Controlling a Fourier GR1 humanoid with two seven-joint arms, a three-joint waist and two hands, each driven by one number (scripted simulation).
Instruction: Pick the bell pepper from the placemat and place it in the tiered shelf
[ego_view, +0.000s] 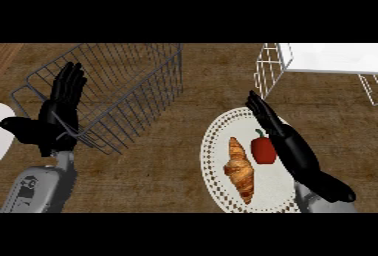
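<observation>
Right hand (295, 145) hangs over the round white lacy placemat (218, 131), fingers straight, holding nothing. Just left of those fingers sits the small red bell pepper (263, 149), beside a brown croissant (240, 170). I think it should curl round the pepper alone, then lift toward the white wire tiered shelf (272, 67) past its fingertips.

This is a kitchen or dining spot in a home. A brown wood-grain desk (162, 170) carries a white lace-edged placemat (214, 150) with food on it: a croissant (241, 170) and a red bell pepper (263, 149). A grey wire basket (118, 90) and a white wire tiered shelf (295, 60) stand nearby.
</observation>
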